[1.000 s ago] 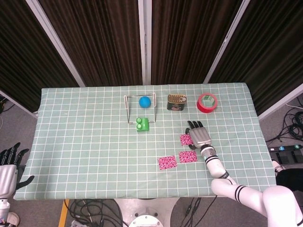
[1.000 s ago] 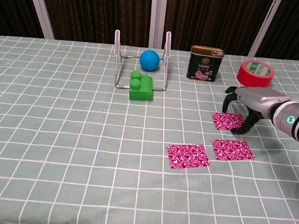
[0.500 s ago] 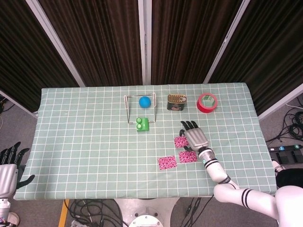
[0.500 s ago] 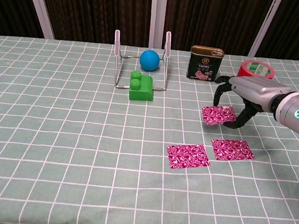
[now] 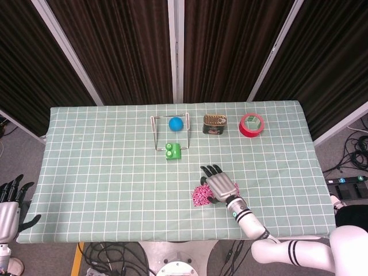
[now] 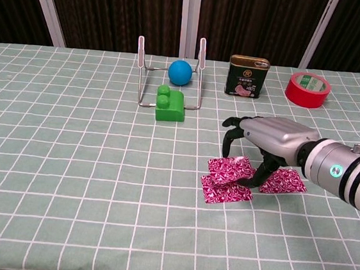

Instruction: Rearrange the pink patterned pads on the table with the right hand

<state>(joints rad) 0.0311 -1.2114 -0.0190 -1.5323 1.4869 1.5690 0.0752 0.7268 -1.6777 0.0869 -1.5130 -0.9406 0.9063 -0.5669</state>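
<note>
Dark curtains and a green checked cloth frame the bench (image 6: pixel 67 162), where the right hand's fingers (image 6: pixel 232 131) curl down over a pink patterned pad (image 6: pixel 229 169), the thumb tucked under its right edge, so the pad appears pinched and lifted slightly off the cloth. That pad hangs tilted, overlapping the back edge of a second pad (image 6: pixel 225 193) lying flat beneath it. A third pad (image 6: pixel 286 180) lies just beside them to the right, partly hidden behind the right hand (image 6: pixel 266 141). In the head view the hand (image 5: pixel 219 185) covers most of the cluster, and most of a pink pad shows at its left and a sliver at its right.

The pads look thin, light and fairly stiff, more like cards than cloth; the held one stays flat to its free edge. A light pinch at an edge, as here, should be enough, though a sheet this light could slide on the cloth or drag its neighbour along when set down.

Farther back stand a green toy brick (image 6: pixel 169 105), a blue ball (image 6: pixel 181 72) inside a wire rack (image 6: pixel 169 72), a dark tin (image 6: pixel 246 77) and a red tape roll (image 6: pixel 308 90), all well apart from the pads. The left hand (image 5: pixel 10 204) rests off the bench's near left corner, its fingers spread and holding nothing.
</note>
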